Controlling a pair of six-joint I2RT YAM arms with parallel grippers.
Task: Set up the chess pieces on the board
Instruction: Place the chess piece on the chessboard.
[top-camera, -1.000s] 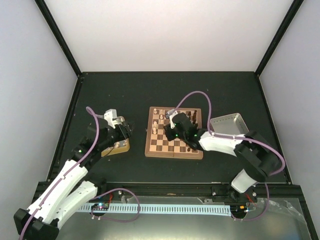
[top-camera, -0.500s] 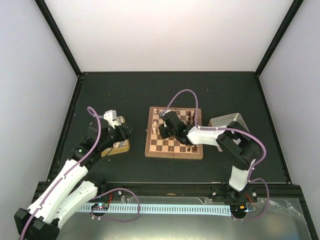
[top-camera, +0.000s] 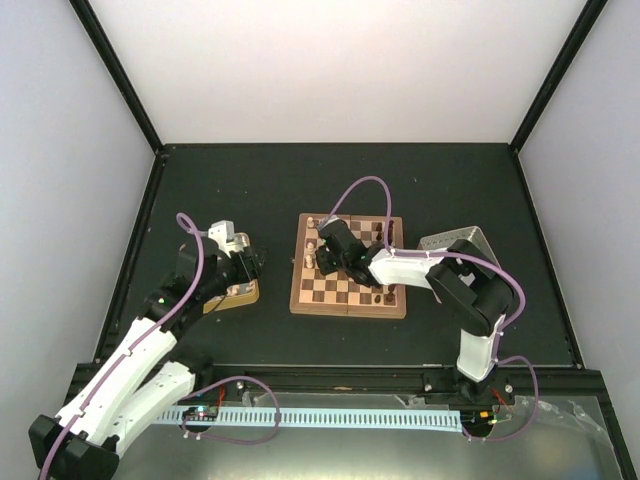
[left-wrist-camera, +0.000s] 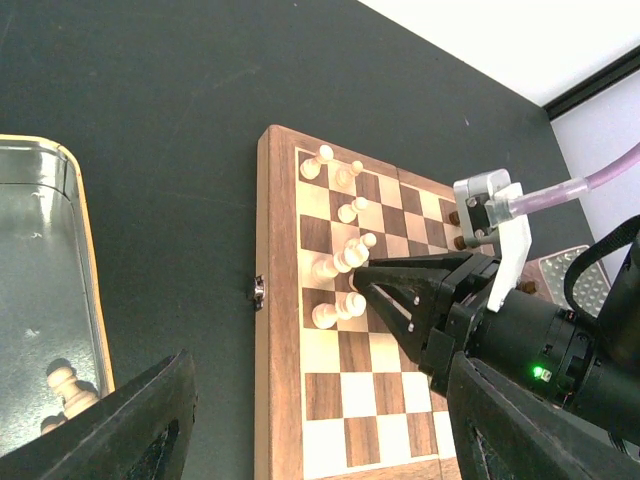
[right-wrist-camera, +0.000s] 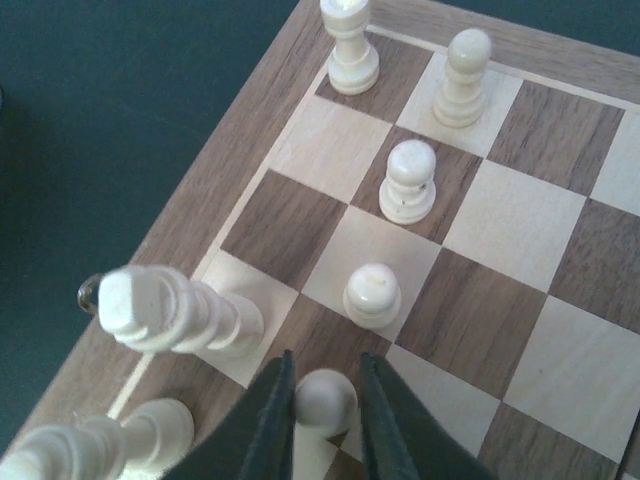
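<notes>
at left on the dark counter (top-camera: 220, 190), left claw (top-camera: 247, 264) spread wide by the gold tin (top-camera: 232, 294), pale pieces (left-wrist-camera: 62, 383) inside. centre, board (top-camera: 298, 296); right claw (right-wrist-camera: 325, 378) pinching a pale pawn (right-wrist-camera: 325, 402) there, hemmed by a tall pale piece (right-wrist-camera: 170, 312) left, another pawn (right-wrist-camera: 372, 292) above.

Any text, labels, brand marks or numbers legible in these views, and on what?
None can be read in any view.
The board, the chess pieces, the pale pawn in the right tool, the gold tin and the silver tray show no markings.
The small electronics on the near rail are too small to tell.
</notes>
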